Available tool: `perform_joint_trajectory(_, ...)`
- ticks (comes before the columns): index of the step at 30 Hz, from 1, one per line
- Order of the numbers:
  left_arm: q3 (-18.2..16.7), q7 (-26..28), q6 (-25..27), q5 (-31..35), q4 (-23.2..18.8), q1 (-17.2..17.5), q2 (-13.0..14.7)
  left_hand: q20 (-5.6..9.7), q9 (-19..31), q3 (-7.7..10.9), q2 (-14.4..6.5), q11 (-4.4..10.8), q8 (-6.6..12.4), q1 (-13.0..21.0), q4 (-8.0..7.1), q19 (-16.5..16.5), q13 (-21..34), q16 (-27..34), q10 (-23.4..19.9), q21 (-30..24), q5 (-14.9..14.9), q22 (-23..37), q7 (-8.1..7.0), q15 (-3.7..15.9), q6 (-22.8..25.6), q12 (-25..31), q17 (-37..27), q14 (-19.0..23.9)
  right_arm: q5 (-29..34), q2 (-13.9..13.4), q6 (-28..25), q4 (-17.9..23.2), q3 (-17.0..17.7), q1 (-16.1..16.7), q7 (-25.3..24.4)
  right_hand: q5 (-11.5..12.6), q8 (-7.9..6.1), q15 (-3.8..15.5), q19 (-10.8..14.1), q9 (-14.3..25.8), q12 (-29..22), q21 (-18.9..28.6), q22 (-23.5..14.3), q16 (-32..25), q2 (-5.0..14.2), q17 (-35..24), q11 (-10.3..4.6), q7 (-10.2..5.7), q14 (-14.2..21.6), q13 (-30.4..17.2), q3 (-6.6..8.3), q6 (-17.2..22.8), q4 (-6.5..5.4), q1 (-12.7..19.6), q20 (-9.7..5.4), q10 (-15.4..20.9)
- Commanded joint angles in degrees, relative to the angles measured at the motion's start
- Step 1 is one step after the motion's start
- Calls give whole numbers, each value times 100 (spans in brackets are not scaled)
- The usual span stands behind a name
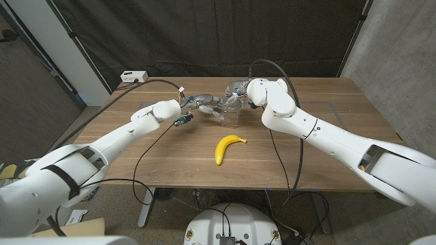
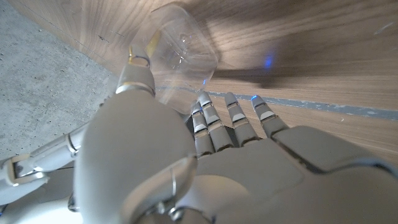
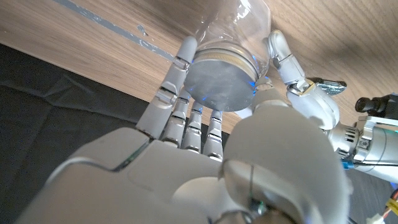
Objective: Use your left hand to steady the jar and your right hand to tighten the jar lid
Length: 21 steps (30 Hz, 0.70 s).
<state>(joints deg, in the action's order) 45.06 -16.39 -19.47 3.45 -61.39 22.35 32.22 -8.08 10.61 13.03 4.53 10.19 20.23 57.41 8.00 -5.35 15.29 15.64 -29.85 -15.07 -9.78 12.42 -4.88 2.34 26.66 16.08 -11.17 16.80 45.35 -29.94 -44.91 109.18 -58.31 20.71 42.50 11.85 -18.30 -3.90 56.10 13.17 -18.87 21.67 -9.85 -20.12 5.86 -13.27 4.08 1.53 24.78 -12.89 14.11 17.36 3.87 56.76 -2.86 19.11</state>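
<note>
While the clear glass jar (image 1: 229, 114) stood upper-centre of frame | left hand (image 1: 199, 104) gripped its side | right hand (image 3: 205, 124) gripped metal lid (image 3: 221, 84) | banana (image 1: 227, 147) mid-table below jar

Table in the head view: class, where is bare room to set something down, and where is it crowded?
Free: the table right of the banana, and the near-left stretch. Crowded: the far middle, where the left hand and right hand meet at the jar.
</note>
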Motion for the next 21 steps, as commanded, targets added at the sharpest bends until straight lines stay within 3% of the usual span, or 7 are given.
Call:
perform_joint_trajectory(1, 15, -63, 175, -8, -150, 49, 53, -27, 15, 8, -825, 21, -62, 77, 35, 74, 29, -37, 74, -38, -28, 17, -241, 731, 861, -24, -22, 48, -87, 179, -1152, -11, -589, -336, 298, -15, 3, 827, 147, 38, -34, 35, -20, 13, 122, -1, 58, 202, 808, -34, 26, -41, -40, -7, -42, 54)
perform_joint_trajectory(8, -14, -9, 204, -26, -237, 110, 75, -38, 8, -8, -839, 17, -129, 47, 14, 85, 27, -53, 138, -39, -26, 17, -239, 730, 815, -46, -29, 32, -361, 334, -1839, -48, -819, -429, 5, -52, -41, 813, 304, 78, -180, 54, -20, 15, 211, -17, 197, 328, 1052, -78, 40, 64, -83, -83, -108, 342)
perform_joint_trajectory(13, -51, 33, 200, -58, -295, 164, 99, -80, 3, -7, -988, 51, -153, -70, -89, 103, 28, -42, 46, -40, -40, 20, -254, 717, 932, -6, -59, 58, -775, 493, -2429, -15, -711, -256, -734, -86, -201, 855, 717, 137, -461, 166, -28, -50, 216, -18, 297, 494, 1642, -154, 53, 441, -63, -126, -243, 836)
perform_joint_trajectory(21, -56, 30, 230, -33, -349, 175, 131, -110, -1, 90, -1165, 101, -154, -64, -105, 113, 26, -68, -125, -50, -73, 25, -293, 712, 1160, 59, -56, 113, -1650, 528, -3022, 17, -935, -489, -1596, -99, -265, 885, 1018, 178, -570, 259, -35, -77, 159, -41, 355, 569, 1977, -205, 40, 514, -17, -141, -390, 958)
